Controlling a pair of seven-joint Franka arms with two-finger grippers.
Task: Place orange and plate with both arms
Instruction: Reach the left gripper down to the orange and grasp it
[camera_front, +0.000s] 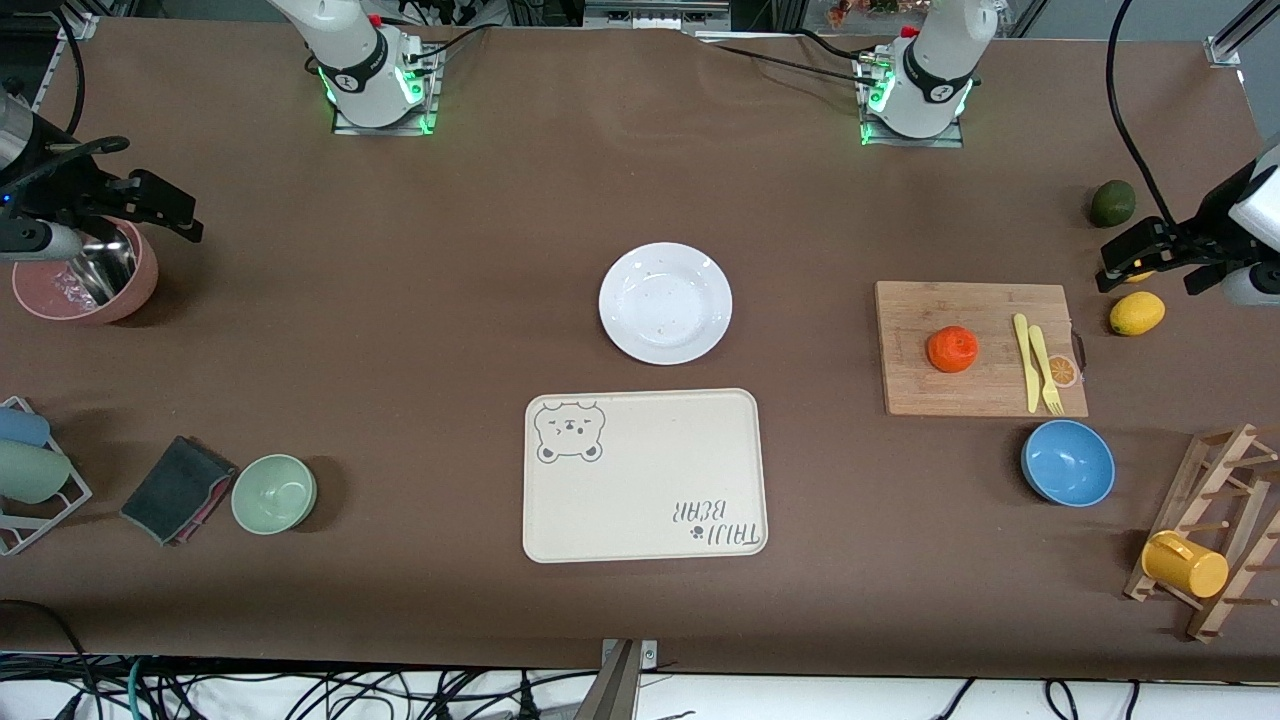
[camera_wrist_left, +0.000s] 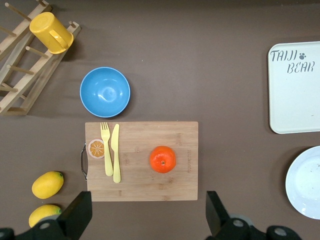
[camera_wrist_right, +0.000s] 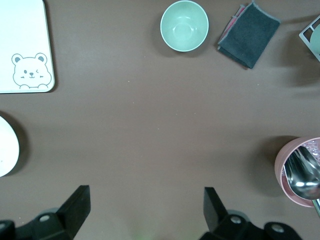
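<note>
Your orange (camera_front: 952, 349) sits on the wooden cutting board (camera_front: 980, 300) toward the left arm's end of the table, beside a yellow knife (camera_front: 1024, 362) and fork (camera_front: 1045, 370); the white plate (camera_front: 665, 303) lies bare at mid-table, just farther from the front camera than the cream bear-print tray (camera_front: 640, 476), the two not touching; your left gripper (camera_wrist_left: 145, 217) hangs with its fingers spread wide and nothing between them, over the table near the two lemons (camera_front: 1136, 313) – the board shows below it in its wrist view; your right gripper (camera_wrist_right: 145, 212) is likewise wide open and empty, up over the pink bowl (camera_front: 140, 285) holding metal spoons; a blue bowl (camera_front: 1068, 463) stands nearer the front camera than the board
</note>
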